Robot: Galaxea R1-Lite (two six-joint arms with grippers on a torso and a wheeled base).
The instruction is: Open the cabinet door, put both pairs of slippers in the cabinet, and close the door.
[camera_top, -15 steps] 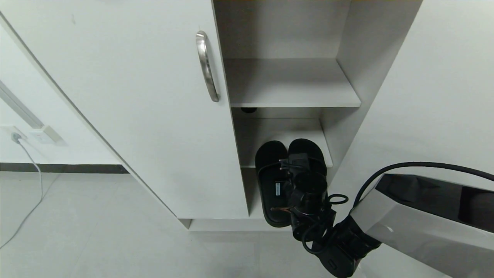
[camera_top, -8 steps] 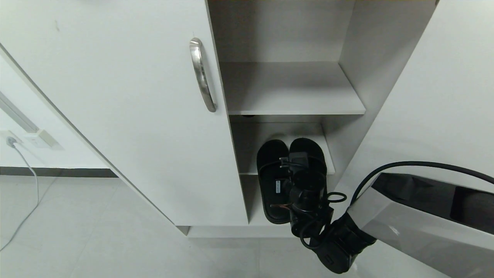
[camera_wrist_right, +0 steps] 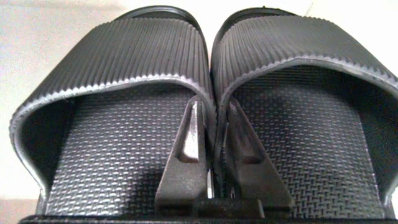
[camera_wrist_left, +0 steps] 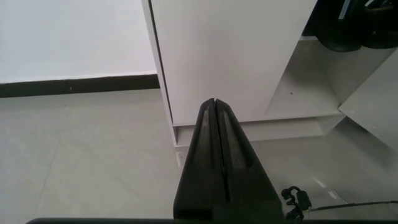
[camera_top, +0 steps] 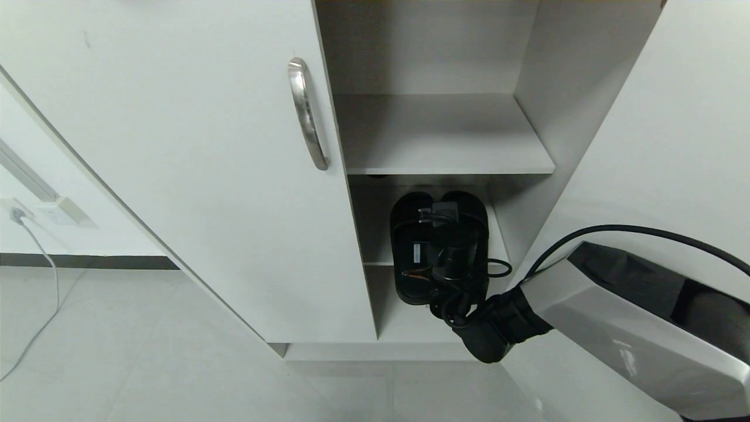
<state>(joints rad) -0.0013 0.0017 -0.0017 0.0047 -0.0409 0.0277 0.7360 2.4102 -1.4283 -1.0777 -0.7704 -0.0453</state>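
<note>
A pair of black slippers [camera_top: 410, 246] sits side by side over the front of the cabinet's lower shelf [camera_top: 375, 234], heels overhanging its edge. My right gripper [camera_top: 442, 225] is shut on the slippers' two inner rims, pinching them together between its fingers [camera_wrist_right: 189, 140]. The ribbed straps [camera_wrist_right: 124, 68] rise just beyond the fingertips. The right cabinet door [camera_top: 644, 146] stands open. The left door [camera_top: 205, 176] with its metal handle [camera_top: 306, 114] is closed. My left gripper [camera_wrist_left: 214, 109] is shut on nothing, low over the floor before the cabinet's base.
An empty upper shelf [camera_top: 439, 132] lies above the slippers, and the cabinet's bottom board [camera_top: 410, 328] below them. A wall socket with a cable [camera_top: 17, 214] is at the far left. Grey tiled floor [camera_top: 146, 363] spreads in front.
My right arm has pushed the slippers deeper into the cabinet, onto the lower shelf. The head camera shifted slightly between the earliest frame and the later ones.
</note>
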